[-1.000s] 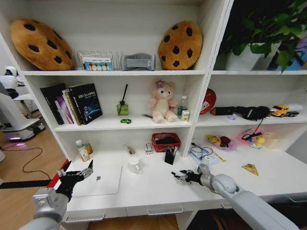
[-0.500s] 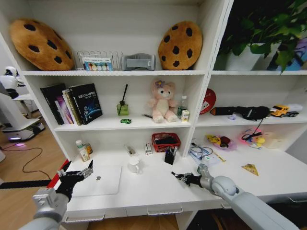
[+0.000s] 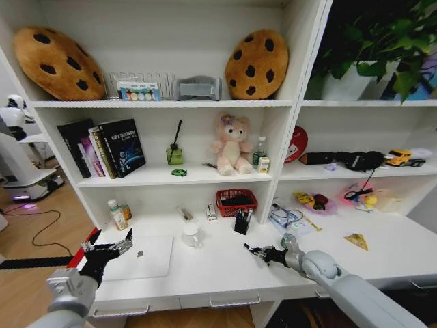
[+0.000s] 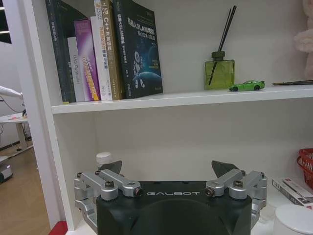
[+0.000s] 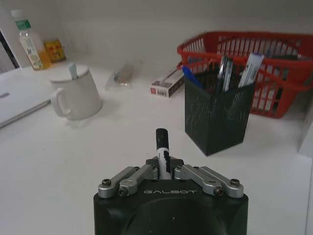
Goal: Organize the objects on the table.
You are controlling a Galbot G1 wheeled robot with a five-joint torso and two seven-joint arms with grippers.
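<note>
My right gripper (image 3: pixel 259 253) (image 5: pixel 163 161) hovers low over the white table (image 3: pixel 225 277), shut on a white pen with a black cap (image 5: pixel 162 142). The pen points toward the black mesh pen holder (image 3: pixel 242 222) (image 5: pixel 217 115), which holds several pens. My left gripper (image 3: pixel 109 247) (image 4: pixel 168 169) is open above the left edge of the closed silver laptop (image 3: pixel 140 256) (image 5: pixel 14 98). The green toy car (image 3: pixel 179 172) (image 4: pixel 247 85) sits on the shelf above. A clear white-capped bottle (image 3: pixel 117 214) (image 5: pixel 29 41) stands at the desk's back left.
A white mug (image 3: pixel 191 236) (image 5: pixel 76 93) stands between laptop and pen holder. A red basket (image 3: pixel 236 202) (image 5: pixel 264 63) is behind the holder, a small box (image 5: pixel 168 83) beside it. Books (image 4: pixel 112 49) and a reed diffuser (image 4: pixel 219 73) share the car's shelf.
The right gripper with the pen has risen slightly from the desk. The left arm has not moved.
</note>
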